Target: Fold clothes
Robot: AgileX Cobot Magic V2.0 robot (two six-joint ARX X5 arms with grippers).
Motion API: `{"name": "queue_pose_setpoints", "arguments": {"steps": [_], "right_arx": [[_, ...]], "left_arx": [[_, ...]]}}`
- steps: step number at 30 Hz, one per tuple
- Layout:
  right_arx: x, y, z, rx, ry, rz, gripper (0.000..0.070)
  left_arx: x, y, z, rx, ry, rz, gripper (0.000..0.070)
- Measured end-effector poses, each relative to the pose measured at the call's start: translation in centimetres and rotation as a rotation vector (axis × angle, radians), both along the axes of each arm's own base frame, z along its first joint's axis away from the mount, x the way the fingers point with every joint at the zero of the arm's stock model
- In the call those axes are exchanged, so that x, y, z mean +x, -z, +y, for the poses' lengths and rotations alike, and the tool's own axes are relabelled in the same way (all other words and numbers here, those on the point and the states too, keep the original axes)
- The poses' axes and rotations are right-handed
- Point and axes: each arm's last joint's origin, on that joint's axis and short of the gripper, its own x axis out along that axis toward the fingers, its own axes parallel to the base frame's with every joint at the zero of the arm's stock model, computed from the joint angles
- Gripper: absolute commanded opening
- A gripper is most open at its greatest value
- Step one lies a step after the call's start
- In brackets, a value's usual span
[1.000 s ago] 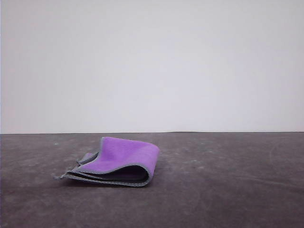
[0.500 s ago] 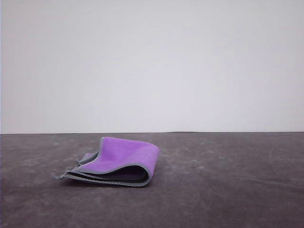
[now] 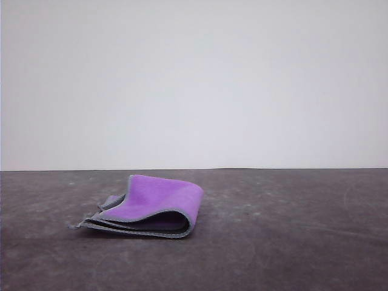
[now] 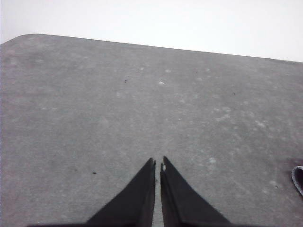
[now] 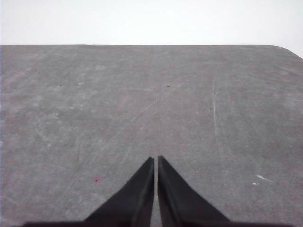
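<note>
- Dark grey, scuffed surface (image 3: 291, 242) runs back to a plain white wall (image 3: 194, 85).
- Cloth (image 3: 154, 203): lies folded on the surface, purple face outward on top, grey stitched edging along the open edges. The rounded fold is on the side of the cloth toward the robot's left; loose layered corners splay out on the opposite side.
- Left tool (image 4: 157, 165): fingertips pressed almost together with only a thin slit between them, nothing gripped. It hangs over bare surface; a small grey edge of the cloth (image 4: 298, 177) shows well apart from the fingertips.
- Right tool (image 5: 155, 161): fingertips likewise closed to a thin slit, nothing gripped, over bare surface with faint scratches and a small red speck (image 5: 96, 180) near the cloth-free area beside the fingers.
</note>
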Motion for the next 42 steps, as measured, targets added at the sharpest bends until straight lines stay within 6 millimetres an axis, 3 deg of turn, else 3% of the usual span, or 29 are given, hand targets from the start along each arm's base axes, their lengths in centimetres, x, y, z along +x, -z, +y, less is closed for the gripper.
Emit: {"name": "queue_pose_setpoints", "arguments": {"steps": [42], "right_arx": [[0.0, 0.0, 0.0, 0.0, 0.0, 0.0, 0.001]], "left_arx": [[0.0, 0.0, 0.0, 0.0, 0.0, 0.0, 0.0003]]}}
